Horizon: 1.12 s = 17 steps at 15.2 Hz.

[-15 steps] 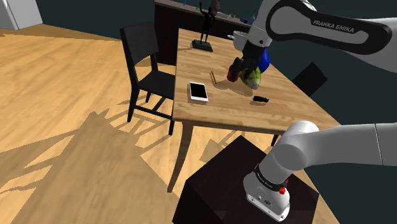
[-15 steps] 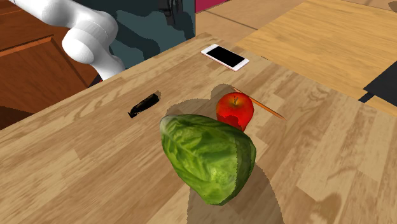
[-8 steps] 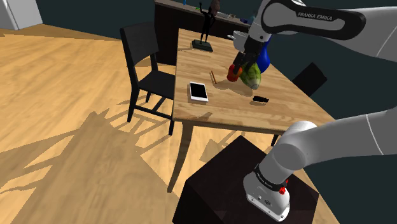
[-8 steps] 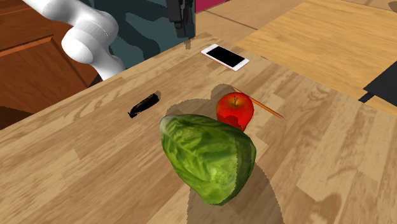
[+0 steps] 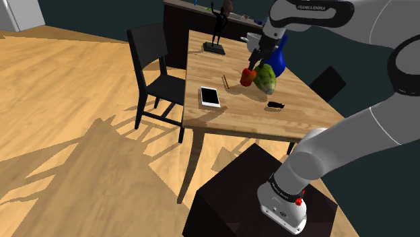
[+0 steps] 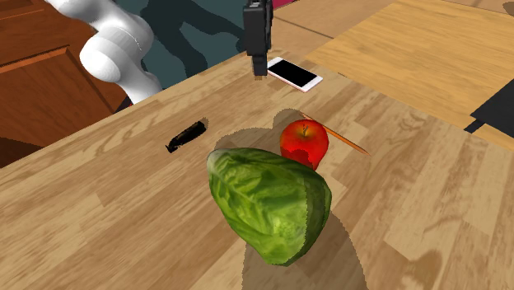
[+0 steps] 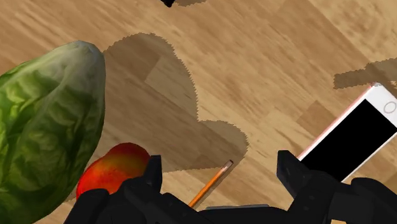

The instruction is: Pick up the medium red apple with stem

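Beside the green lettuce (image 6: 268, 202) sits a round red apple (image 6: 303, 144), stem up.

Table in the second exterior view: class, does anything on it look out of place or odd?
Nothing is spilled or broken. Oddest is the green lettuce head, lying on the bare wooden table close beside the red apple, with a pencil and smartphone nearby.

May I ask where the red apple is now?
In the second exterior view's middle, the apple sits on the table just behind the lettuce, pencil beyond.
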Available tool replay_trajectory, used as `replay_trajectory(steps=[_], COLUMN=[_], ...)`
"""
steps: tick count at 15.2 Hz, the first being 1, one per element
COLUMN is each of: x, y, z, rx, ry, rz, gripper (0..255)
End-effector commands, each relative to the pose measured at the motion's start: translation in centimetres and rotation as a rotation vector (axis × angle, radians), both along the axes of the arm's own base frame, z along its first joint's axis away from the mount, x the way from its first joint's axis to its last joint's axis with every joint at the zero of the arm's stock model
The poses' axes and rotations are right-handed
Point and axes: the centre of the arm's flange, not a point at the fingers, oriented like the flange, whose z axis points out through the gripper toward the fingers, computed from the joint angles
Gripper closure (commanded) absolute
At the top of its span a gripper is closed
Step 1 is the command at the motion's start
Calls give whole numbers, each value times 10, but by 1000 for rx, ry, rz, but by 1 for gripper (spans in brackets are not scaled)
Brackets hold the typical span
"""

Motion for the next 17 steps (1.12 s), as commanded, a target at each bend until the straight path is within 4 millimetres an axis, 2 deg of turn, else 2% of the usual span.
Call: replay_trajectory(steps=[1, 10, 17], x=[13, 79, 79], y=[-22, -122, -122], z=[1, 3, -34], rx=[-1, 3, 3], ry=[0, 2, 2], rz=[15, 75, 75], gripper=[0, 0, 0])
